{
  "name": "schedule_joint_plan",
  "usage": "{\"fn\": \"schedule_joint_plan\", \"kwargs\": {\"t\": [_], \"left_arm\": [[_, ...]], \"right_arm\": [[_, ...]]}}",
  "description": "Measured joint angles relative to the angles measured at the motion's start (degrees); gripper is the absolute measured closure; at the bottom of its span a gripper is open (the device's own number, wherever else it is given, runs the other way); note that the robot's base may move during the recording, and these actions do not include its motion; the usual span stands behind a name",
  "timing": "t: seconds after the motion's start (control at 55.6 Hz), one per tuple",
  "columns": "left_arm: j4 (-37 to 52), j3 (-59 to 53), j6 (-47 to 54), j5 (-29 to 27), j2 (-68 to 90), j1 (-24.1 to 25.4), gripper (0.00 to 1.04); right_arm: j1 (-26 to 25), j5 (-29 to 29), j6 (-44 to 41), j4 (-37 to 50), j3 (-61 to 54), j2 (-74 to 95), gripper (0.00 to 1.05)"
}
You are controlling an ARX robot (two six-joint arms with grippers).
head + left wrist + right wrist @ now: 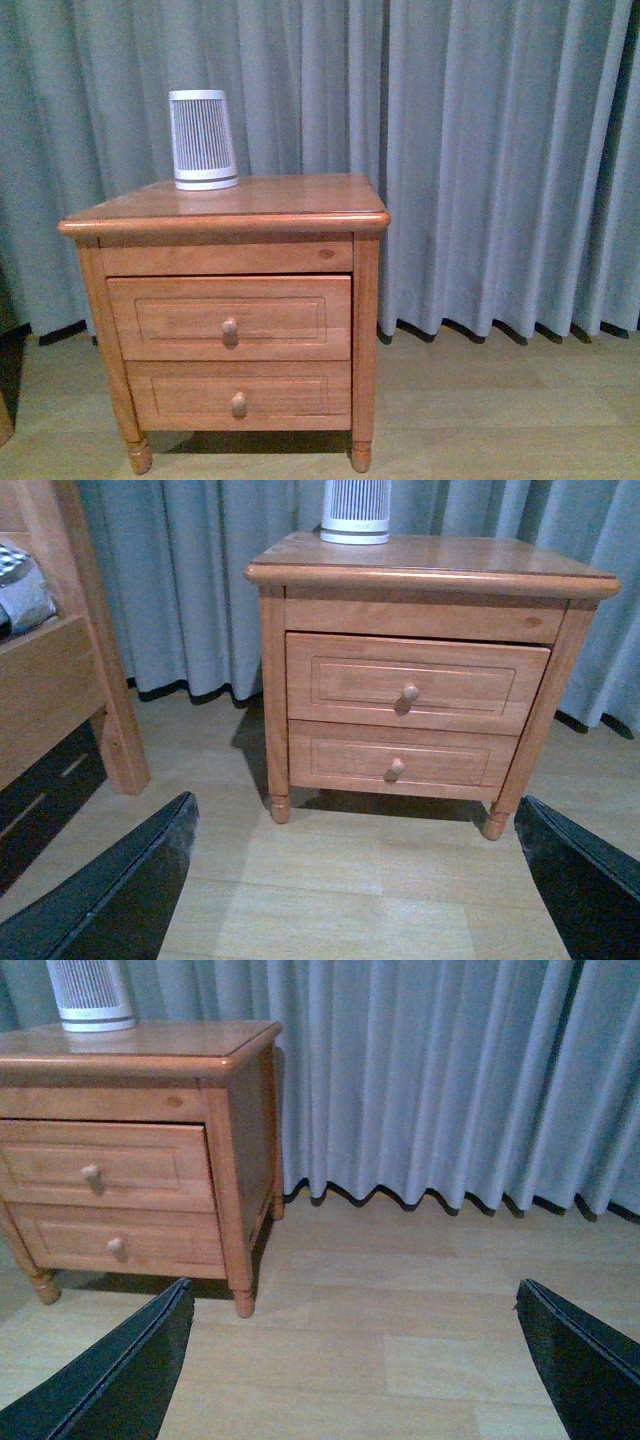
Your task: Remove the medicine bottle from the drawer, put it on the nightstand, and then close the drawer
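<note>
The reddish-brown nightstand [225, 215] stands before grey curtains; it also shows in the left wrist view [430, 570] and the right wrist view [140, 1055]. Its taller upper drawer [230, 318] with a round knob [230, 327] is shut or nearly shut; it also shows in the left wrist view [415, 680] and the right wrist view [105, 1165]. The medicine bottle is hidden. My left gripper [355, 880] is open and empty, well back from the nightstand above the floor. My right gripper [350, 1360] is open and empty, off to the nightstand's right. Neither arm shows in the front view.
A large white ribbed tapered device [203, 139] stands on the nightstand top at the back left. The shorter lower drawer [238, 395] is shut. A wooden bed frame [70, 670] stands left of the nightstand. Pale wood floor [490, 400] lies around it.
</note>
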Motion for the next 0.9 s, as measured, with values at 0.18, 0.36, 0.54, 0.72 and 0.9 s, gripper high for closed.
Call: {"fn": "schedule_joint_plan", "kwargs": {"t": [0.18, 0.36, 0.54, 0.72, 0.9], "left_arm": [[0.00, 0.00, 0.00, -0.02, -0.02, 0.00, 0.07], [0.00, 0.00, 0.00, -0.02, 0.00, 0.00, 0.07], [-6.99, 6.75, -7.17, 15.34, 12.33, 5.11, 0.07], [10.19, 25.05, -10.82, 18.34, 38.38, 4.44, 0.07], [25.29, 35.34, -10.38, 13.44, 63.78, -2.49, 0.07]], "right_arm": [[0.00, -0.02, 0.02, 0.00, 0.00, 0.02, 0.07], [0.00, -0.02, 0.00, 0.00, 0.00, 0.02, 0.07], [0.00, -0.04, 0.00, 0.00, 0.00, 0.00, 0.07], [0.00, -0.02, 0.02, 0.00, 0.00, 0.00, 0.07], [0.00, 0.00, 0.02, 0.00, 0.00, 0.00, 0.07]]}}
